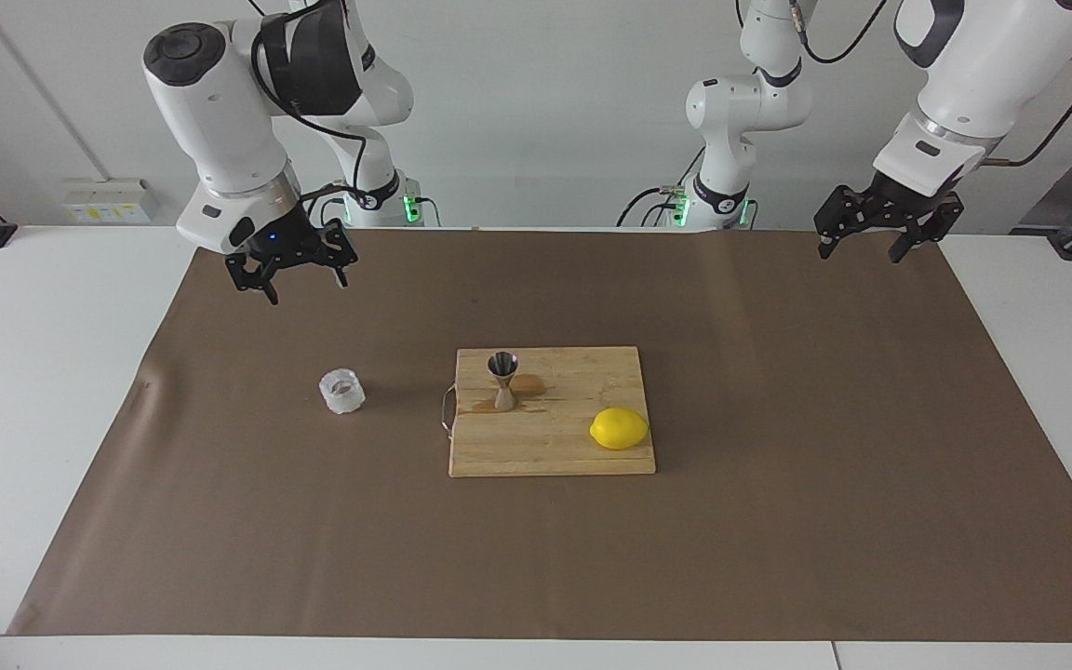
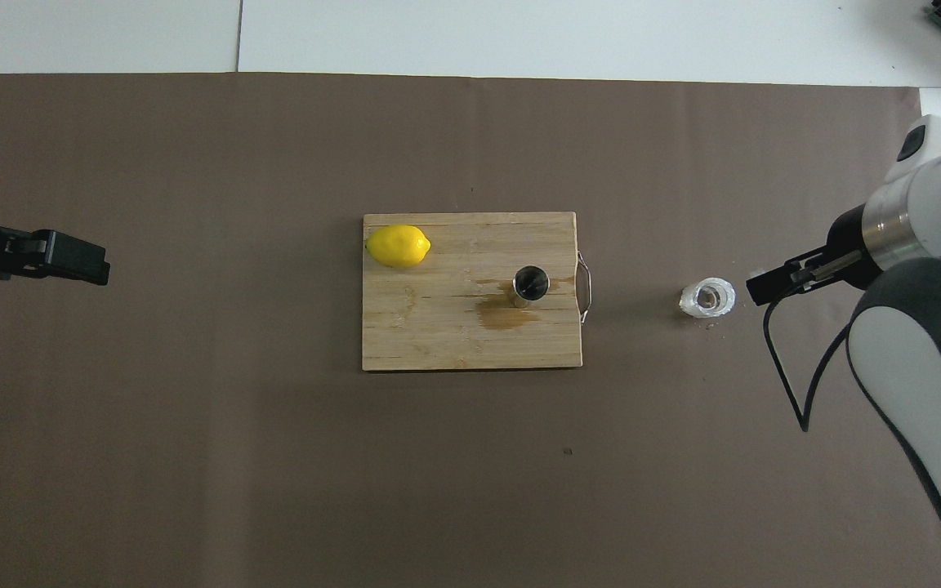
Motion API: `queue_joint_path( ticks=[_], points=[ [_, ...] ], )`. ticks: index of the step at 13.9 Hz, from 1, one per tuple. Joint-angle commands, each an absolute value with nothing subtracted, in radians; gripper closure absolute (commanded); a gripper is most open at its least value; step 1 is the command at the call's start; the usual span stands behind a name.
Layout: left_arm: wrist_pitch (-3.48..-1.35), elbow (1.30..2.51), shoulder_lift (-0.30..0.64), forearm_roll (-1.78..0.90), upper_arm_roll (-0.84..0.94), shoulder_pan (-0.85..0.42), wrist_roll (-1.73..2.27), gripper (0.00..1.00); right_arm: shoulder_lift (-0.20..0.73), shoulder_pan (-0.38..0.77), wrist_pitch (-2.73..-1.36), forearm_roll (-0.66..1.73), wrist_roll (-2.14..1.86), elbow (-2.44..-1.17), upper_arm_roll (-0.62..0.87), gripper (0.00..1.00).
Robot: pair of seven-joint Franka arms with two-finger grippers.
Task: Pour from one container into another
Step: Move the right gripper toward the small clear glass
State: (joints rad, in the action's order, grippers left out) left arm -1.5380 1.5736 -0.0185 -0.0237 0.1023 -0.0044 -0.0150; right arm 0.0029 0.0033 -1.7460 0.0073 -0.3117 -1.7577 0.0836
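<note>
**Both grippers up and empty, cup and jigger standing apart**

While both arms hang above the two ends of the brown mat (image 1: 778, 521), you have nothing gripped on either side. Your right gripper (image 1: 289, 270) is raised over the mat toward the right arm's end of the table, its fingers (image 1: 268, 284) spread and empty. Your left gripper (image 1: 874, 238) is raised over the mat at the left arm's end, its fingers also spread with nothing between them.

About as far out from the robots as the grippers, you find the glass cup (image 1: 341, 391) standing upright on the mat, toward the right arm's end and well apart from the cutting board (image 1: 555, 447). It sits clear of the right gripper, which is above it and farther toward the right arm's end in the facing view.

The steel jigger (image 1: 502, 380) stands upright on the cutting board, on the side nearest the cup, with a wet brown stain (image 2: 503, 314) on the wood around its foot. The board lies mid-table, its wire handle (image 2: 584, 286) pointing toward the cup.

Farthest on the board, you see a lemon (image 1: 619, 429) resting near the corner toward the left arm's end, apart from the jigger.
</note>
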Motion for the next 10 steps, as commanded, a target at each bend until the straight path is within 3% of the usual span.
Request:
queue_joint_path(
  ticks=[1,4,10],
  points=[
    [-1.542,1.605,-0.041,-0.023,0.060,-0.055,-0.005,0.00,-0.003,-0.017,-1.851,-0.009,-0.460,-1.848,0.092,0.00],
    [-1.539,1.603,-0.043,-0.025,0.057,-0.038,-0.009,0.00,-0.002,-0.031,-1.963,-0.009,-0.592,-1.931,0.092,0.00],
    [-1.551,1.629,-0.052,-0.025,0.077,0.001,-0.009,0.00,0.035,-0.072,-2.060,-0.009,-0.808,-1.997,0.092,0.00]
  ],
)
